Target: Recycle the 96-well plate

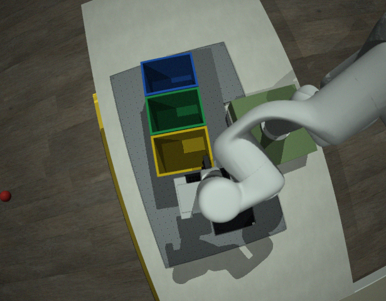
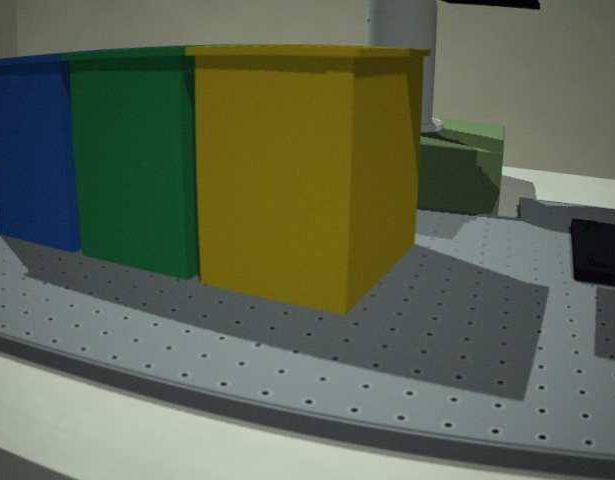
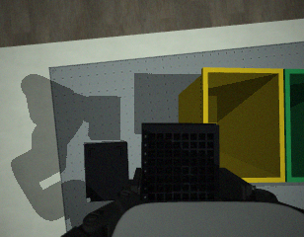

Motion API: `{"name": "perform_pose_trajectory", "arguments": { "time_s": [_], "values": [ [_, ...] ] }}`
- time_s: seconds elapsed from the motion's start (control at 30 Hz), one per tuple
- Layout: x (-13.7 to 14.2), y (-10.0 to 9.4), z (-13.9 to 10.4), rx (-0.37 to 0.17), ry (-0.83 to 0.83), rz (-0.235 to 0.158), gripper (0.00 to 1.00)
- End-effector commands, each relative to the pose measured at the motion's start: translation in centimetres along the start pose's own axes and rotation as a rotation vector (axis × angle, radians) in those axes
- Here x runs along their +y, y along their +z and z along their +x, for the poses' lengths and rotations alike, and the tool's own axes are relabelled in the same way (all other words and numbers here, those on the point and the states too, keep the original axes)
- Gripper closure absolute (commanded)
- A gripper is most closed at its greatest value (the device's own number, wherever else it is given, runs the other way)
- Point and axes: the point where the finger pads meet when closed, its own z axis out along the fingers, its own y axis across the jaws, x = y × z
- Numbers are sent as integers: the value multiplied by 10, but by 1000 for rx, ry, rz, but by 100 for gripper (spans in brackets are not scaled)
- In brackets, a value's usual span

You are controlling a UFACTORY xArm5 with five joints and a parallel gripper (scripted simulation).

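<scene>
top view: the arm reaches over the grey perforated board (image 1: 131, 136) on the desk (image 1: 115, 29), and its bulky wrist hides most of the hand (image 1: 208, 168). a sliver of the black 96-well plate (image 1: 192, 177) shows just beside the wrist, close to the near corner of the yellow bin (image 1: 157, 155). the green bin (image 1: 149, 115) and the blue bin (image 1: 144, 78) stand in a row beyond the yellow one, touching wall to wall. the dark plate nest (image 1: 248, 221) lies behind the hand, partly under the arm. a green block (image 1: 296, 145) carries the arm's base. a small red ball (image 1: 5, 195) sits on the floor, well apart.

exterior view: all three bins stand upright. the hand itself is out of frame here; a dark shape at the top edge cannot be identified. the plate nest (image 2: 599, 253) lies flat on the board at the right edge.

wrist view: the hand (image 3: 184, 190) grips the 96-well plate (image 3: 181, 163) by its two sides, fingers wide on it. the plate is held up in the air, its far corner overlapping the yellow bin's (image 3: 241, 74) near rim, with most of it short of the opening. the plate nest (image 3: 106, 170) lies below, to one side of the plate.
</scene>
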Motion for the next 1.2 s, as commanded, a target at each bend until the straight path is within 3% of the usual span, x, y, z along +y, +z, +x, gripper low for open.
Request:
{"name": "perform_pose_trajectory", "arguments": {
  "time_s": [0.0,1.17],
  "values": [
    [15,0,9,3,-1,1,100],
    [104,4,56,-2,-1,1,100]
  ]
}}
